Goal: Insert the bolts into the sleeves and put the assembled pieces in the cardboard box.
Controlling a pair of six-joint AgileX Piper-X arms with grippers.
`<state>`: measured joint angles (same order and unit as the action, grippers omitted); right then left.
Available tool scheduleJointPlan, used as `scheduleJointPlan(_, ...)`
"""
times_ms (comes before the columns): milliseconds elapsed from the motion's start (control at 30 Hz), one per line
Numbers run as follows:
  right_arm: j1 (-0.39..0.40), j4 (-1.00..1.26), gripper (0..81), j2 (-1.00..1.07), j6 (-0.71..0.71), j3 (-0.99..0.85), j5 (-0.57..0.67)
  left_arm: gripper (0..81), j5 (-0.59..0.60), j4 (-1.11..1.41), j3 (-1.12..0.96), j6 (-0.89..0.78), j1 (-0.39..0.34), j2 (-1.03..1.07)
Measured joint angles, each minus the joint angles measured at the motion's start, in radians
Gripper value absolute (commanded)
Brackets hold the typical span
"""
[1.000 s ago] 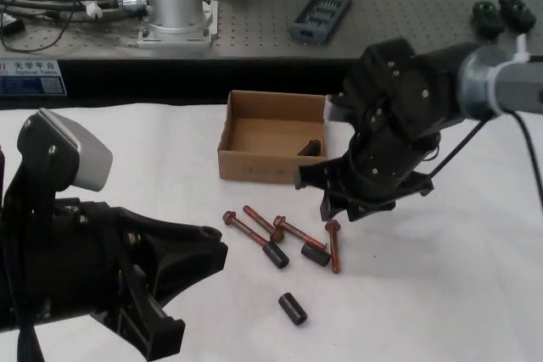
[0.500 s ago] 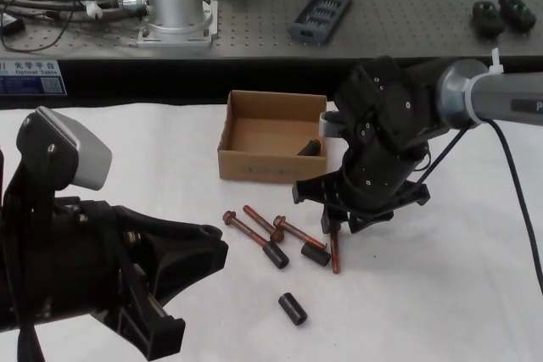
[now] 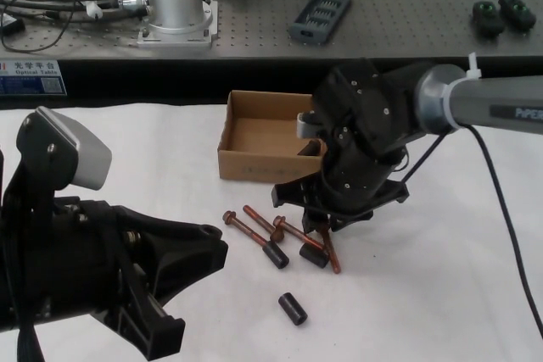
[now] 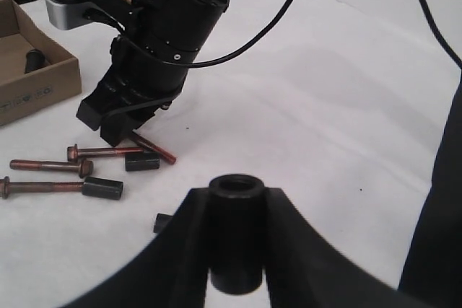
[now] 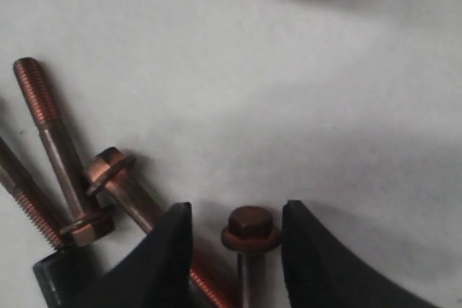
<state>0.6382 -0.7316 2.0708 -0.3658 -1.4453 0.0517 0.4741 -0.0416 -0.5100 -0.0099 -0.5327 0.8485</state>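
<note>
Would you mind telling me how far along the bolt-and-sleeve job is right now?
Done: one dark piece lies in the cardboard box; one bolt on the cloth seems already sleeved. In hand: the left gripper holds a sleeve upright; the right gripper stands open astride a bolt head. Left: three loose bolts, two loose sleeves and the held one, and boxing the pieces.

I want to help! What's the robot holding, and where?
Left jaws hold a sleeve by its sides; right jaws, open around a bolt's head, hold nothing.
</note>
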Motion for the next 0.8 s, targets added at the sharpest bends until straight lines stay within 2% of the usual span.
scheduleJointPlan(333, 0.000, -0.026, 30.0, 0.009, 0.012, -0.008, -0.020, 0.4, 0.000, 0.000, 0.000, 0.000, 0.000, 0.000)
scheduleJointPlan(500, 0.000, -0.029, 19.2, 0.009, 0.033, -0.008, -0.020, 0.4, 0.000, 0.000, 0.000, 0.000, 0.000, 0.000)
scheduleJointPlan(800, 0.000, -0.042, 15.8, 0.009, 0.041, -0.009, -0.020, 0.4, 0.000, 0.000, 0.000, 0.000, 0.000, 0.000)
